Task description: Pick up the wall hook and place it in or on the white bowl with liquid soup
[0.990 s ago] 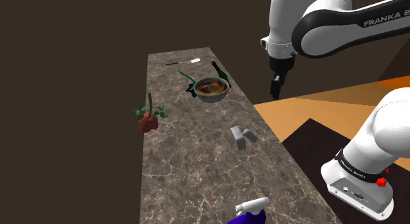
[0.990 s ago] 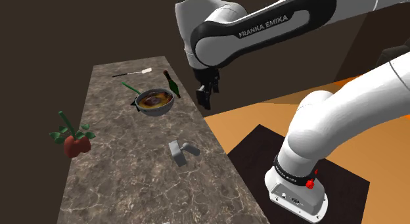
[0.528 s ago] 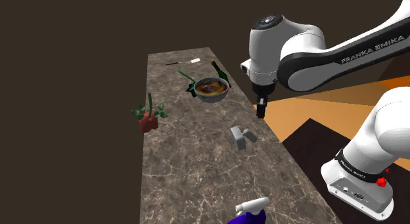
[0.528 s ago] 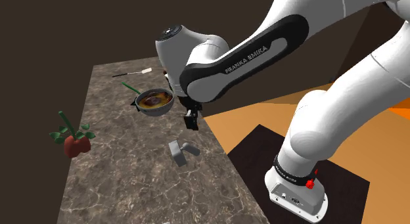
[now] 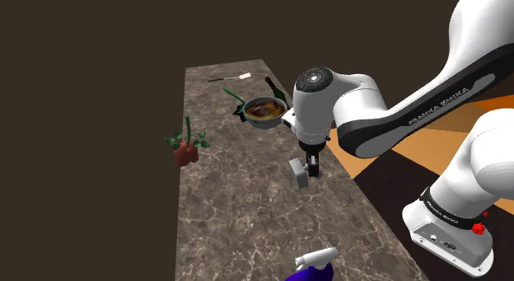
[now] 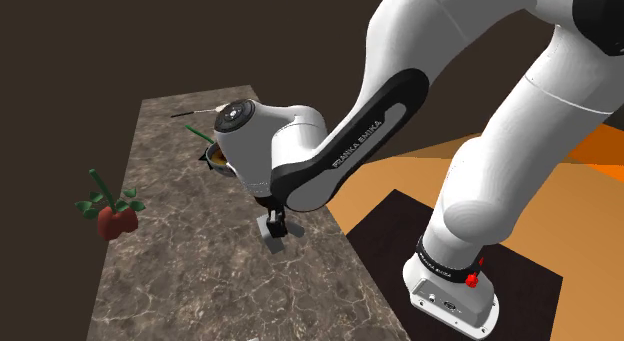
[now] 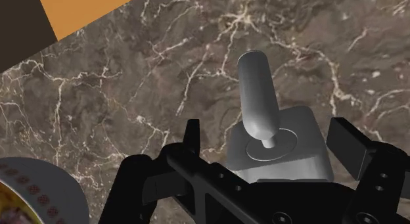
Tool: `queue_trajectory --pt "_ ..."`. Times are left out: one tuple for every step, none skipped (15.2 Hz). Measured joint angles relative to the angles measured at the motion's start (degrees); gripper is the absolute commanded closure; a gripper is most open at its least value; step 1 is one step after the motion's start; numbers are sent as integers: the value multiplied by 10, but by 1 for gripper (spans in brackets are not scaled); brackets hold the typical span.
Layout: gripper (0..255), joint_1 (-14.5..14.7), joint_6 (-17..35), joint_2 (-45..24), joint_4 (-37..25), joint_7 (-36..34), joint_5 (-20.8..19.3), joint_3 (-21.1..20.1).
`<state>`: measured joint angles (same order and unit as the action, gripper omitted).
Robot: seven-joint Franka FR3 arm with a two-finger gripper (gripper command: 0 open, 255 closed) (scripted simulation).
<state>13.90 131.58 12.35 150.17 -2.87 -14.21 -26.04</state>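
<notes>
Claw (image 7: 267, 131) gapes open astride the grey wall hook (image 7: 257, 85), whose square base its black body partly hides.

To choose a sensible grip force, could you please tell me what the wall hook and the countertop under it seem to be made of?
The wall hook is plain matte grey with soft shading and no grain; metal or plastic, I cannot tell. The countertop looks like dark brown marble, going by its pale branching veins, with no sharp reflections.
</notes>
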Motion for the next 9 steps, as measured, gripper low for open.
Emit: queue_trajectory --pt "0 -1 9 -8 2 -6 -7 -3" --pt "0 -4 20 -17 5 -10 -15 -4" --pt "0 -6 28 -23 8 -15 -21 -5" --pt "0 -9 36 -31 10 -21 -29 -5" --pt "0 -12 45 -38 13 -25 -37 -5" --pt "0 -15 54 -46 15 -32 -46 -5" --pt "0 -18 60 -51 17 -35 -52 -5" --pt "0 -19 63 -54 18 -38 -56 -5" --pt "0 -19 65 -56 18 -39 -57 -4"
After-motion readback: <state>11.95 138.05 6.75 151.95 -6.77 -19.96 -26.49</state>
